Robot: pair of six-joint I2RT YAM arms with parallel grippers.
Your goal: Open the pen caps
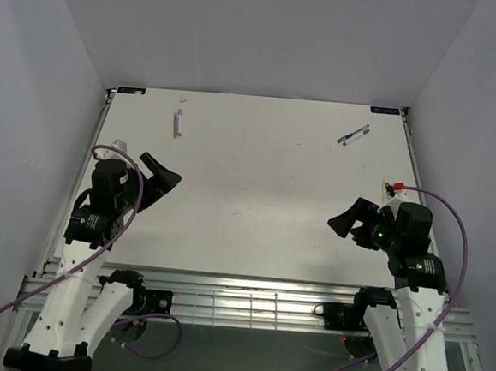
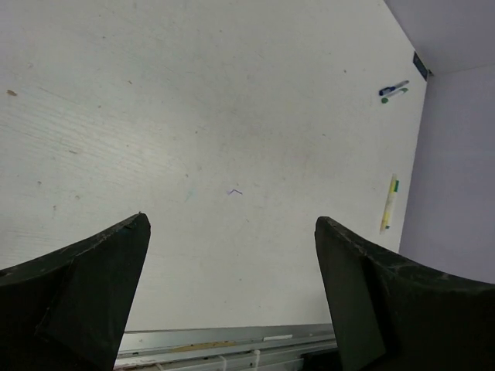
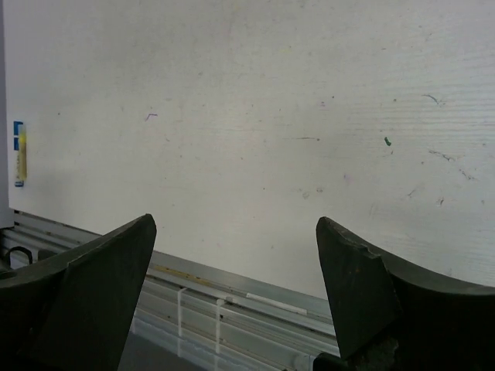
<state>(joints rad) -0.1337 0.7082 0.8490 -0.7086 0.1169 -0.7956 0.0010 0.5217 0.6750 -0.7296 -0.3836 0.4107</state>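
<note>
from above, the matte white desk [image 1: 256, 195] carries a thin pale pen [image 1: 177, 124] far left, a blue and green pair [image 1: 353, 135] far right and an edge pen [image 1: 394, 187] by the right rim, the left gripper [image 1: 159, 174] and right gripper [image 1: 348, 219] well apart from all. left wrist: blunt black wedge fingers [image 2: 93, 286] stand wide, the pair [image 2: 394, 89] and slim yellow-tipped edge pen [image 2: 389, 202] beyond. right wrist: that gripper [image 3: 236, 222] wide too, empty; caps too small to tell.

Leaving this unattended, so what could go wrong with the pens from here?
The blue and green pens lie close together, so closing on one could drag the other. The yellow pen sits at the right edge of the table, near the right arm; a nudge might roll it off. All lie flat, so a grasp may just push them.
</note>
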